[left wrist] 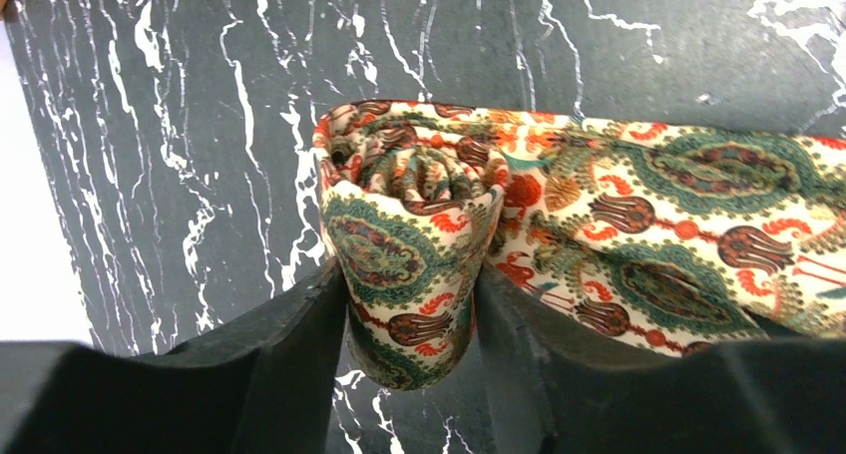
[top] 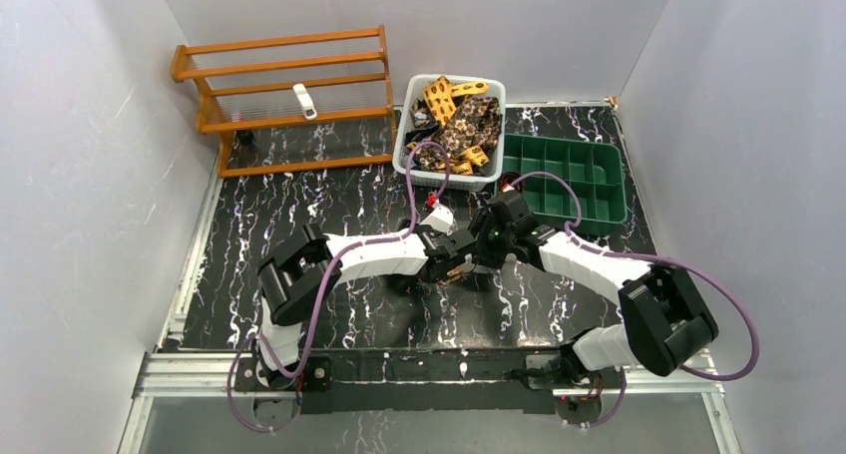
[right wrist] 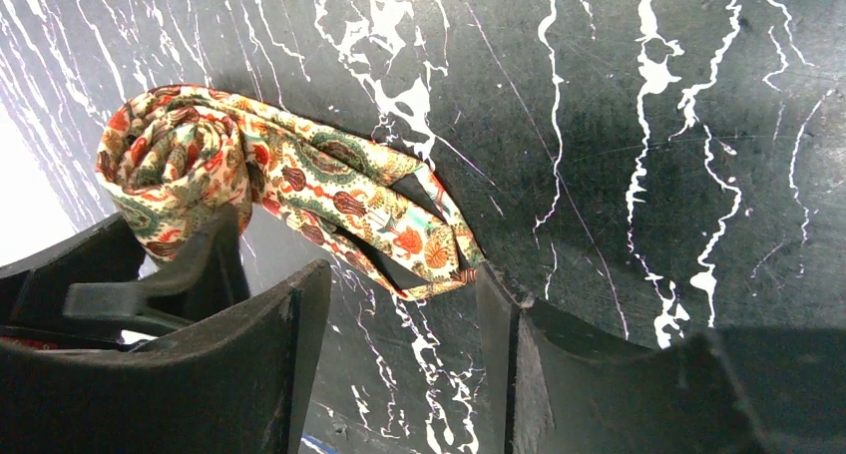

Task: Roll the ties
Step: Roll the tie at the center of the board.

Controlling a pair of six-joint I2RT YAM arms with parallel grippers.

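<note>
We hold one tie, nearly coiled, in the left end effector, the right end effector open astride its loose tail; the ties in the basket await rolling.

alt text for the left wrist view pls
A cream, red and green paisley tie, its end rolled into a tight coil, sits between the left gripper's two black fingers. The unrolled length trails right across the black marbled table.

Black marbled table — on it wooden rack, white basket, green tray, part-rolled tie.
</note>
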